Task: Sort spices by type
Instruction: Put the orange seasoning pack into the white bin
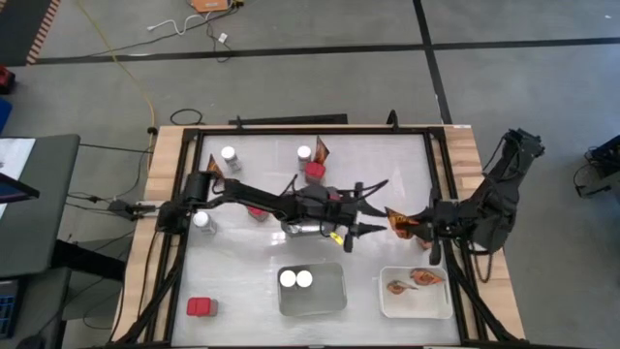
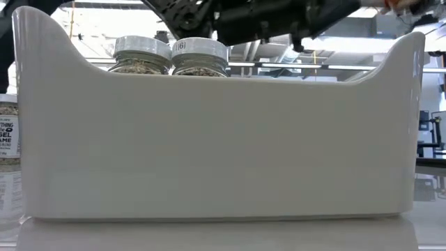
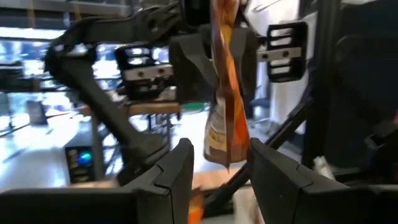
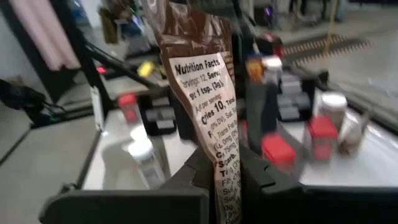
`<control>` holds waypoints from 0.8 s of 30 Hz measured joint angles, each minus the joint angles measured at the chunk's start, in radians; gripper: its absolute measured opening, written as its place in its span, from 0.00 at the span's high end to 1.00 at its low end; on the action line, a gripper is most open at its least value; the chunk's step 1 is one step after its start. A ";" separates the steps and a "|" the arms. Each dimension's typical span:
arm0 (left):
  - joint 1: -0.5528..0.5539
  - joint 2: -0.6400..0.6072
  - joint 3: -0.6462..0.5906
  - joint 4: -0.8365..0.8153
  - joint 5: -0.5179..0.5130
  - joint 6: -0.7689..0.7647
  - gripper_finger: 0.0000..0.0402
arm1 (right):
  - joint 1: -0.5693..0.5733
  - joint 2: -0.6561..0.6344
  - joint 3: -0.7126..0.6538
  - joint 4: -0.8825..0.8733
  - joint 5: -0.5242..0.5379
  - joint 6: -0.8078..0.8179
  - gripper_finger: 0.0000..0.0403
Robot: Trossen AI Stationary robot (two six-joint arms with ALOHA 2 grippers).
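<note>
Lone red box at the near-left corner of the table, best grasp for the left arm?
Take the red box across its two opposite flat side walls, coming straight down from above. It sits squat and apart from the grey tray beside it, so a top-down pinch has room on both sides; gripping at mid-height probably steadies it best.

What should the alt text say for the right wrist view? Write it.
A brown spice packet, its nutrition-facts panel facing the camera, stands upright, clamped in the right gripper. Behind it, blurred on the table, are red boxy spice containers and white-lidded jars.
</note>
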 joint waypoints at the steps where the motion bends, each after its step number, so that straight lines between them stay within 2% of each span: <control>1: 0.000 0.013 0.020 0.000 0.019 -0.008 0.65 | 0.000 -0.001 0.000 0.036 0.000 -0.038 0.86; 4: 0.000 0.036 0.064 -0.008 0.055 -0.021 0.65 | 0.000 0.000 0.000 0.089 0.000 -0.104 0.86; 10: 0.001 0.041 0.097 -0.011 0.114 -0.036 0.65 | -0.003 0.002 0.000 0.096 -0.001 -0.116 0.86; 15: 0.000 0.041 0.097 -0.013 0.105 -0.043 0.65 | -0.011 0.003 0.000 0.102 -0.001 -0.118 0.86; 20: 0.001 0.041 0.097 -0.035 0.063 -0.060 0.65 | -0.066 0.029 0.000 0.122 -0.005 -0.131 0.86; 24: 0.001 0.041 0.097 -0.033 0.054 -0.070 0.65 | -0.126 0.050 0.000 0.186 -0.068 -0.203 0.86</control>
